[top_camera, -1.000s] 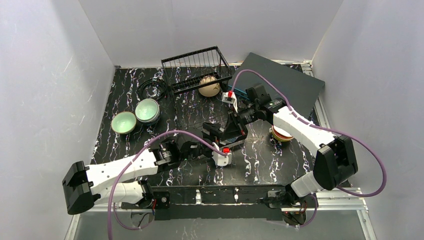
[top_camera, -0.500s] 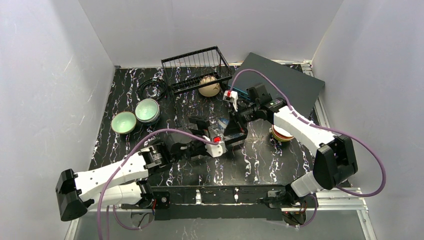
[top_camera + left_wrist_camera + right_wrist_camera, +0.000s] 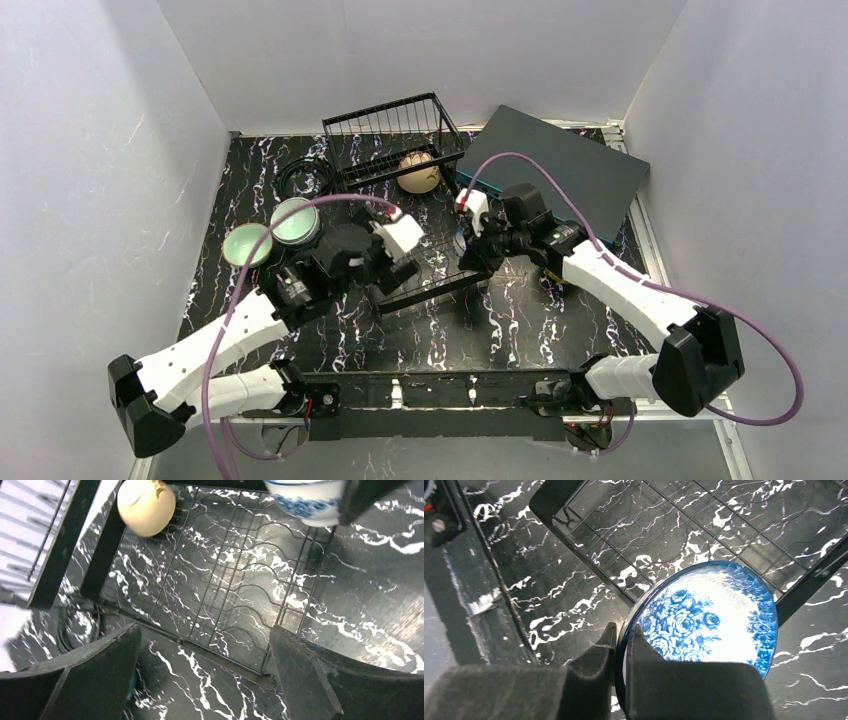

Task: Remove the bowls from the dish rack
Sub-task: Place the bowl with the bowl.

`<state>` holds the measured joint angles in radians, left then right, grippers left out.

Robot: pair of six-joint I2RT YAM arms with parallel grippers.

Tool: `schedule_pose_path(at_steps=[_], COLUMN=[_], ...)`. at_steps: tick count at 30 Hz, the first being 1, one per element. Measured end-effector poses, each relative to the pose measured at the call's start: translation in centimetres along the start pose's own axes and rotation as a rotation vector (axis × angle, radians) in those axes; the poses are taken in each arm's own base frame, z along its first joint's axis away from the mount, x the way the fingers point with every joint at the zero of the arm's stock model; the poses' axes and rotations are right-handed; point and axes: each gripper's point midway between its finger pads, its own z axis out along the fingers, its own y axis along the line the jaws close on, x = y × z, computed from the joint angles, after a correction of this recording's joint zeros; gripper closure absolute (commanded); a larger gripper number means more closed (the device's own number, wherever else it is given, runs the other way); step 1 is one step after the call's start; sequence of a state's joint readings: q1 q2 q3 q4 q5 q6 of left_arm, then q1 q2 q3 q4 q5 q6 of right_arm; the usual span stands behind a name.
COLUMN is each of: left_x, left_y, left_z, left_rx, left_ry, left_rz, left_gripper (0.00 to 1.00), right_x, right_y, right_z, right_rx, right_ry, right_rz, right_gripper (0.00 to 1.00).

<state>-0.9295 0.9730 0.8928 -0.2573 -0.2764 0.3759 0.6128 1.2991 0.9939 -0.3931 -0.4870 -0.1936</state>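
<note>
Gripping the rim of the blue-and-white bowl (image 3: 704,615), the right gripper (image 3: 621,637) pinches the wall between its fingers, and the bowl sits over the near right corner of the dish rack (image 3: 400,190); whether it clears the wires I cannot tell. The left gripper (image 3: 205,630) hangs spread wide and empty above the rack's near end. The job looks partly done: a pale green bowl (image 3: 248,245) and a greyer green bowl (image 3: 293,222) sit on the table (image 3: 560,330) left of the rack. A beige bowl (image 3: 420,172) lies inside at the far end.
</note>
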Motion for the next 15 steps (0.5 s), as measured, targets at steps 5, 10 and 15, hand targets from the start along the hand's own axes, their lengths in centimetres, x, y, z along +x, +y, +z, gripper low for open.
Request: schedule_pose_path(at_steps=[5, 10, 15], left_x=[-0.1, -0.1, 0.7], left_y=[2.5, 2.4, 1.7], left_z=[-0.5, -0.4, -0.5], left_rx=[-0.020, 0.032, 0.084], left_ry=[0.041, 0.114, 0.227], left_rz=[-0.227, -0.377, -0.513], left_gripper=[0.02, 0.02, 0.02], right_x=[-0.1, -0.1, 0.6], right_y=[0.8, 2.5, 4.9], right_z=[0.1, 1.1, 2.3], right_rx=[0.065, 0.075, 0.046], right_ry=[0.000, 0.025, 0.061], right_rz=[-0.134, -0.289, -0.437], right_gripper=[0.99, 0.99, 0.99])
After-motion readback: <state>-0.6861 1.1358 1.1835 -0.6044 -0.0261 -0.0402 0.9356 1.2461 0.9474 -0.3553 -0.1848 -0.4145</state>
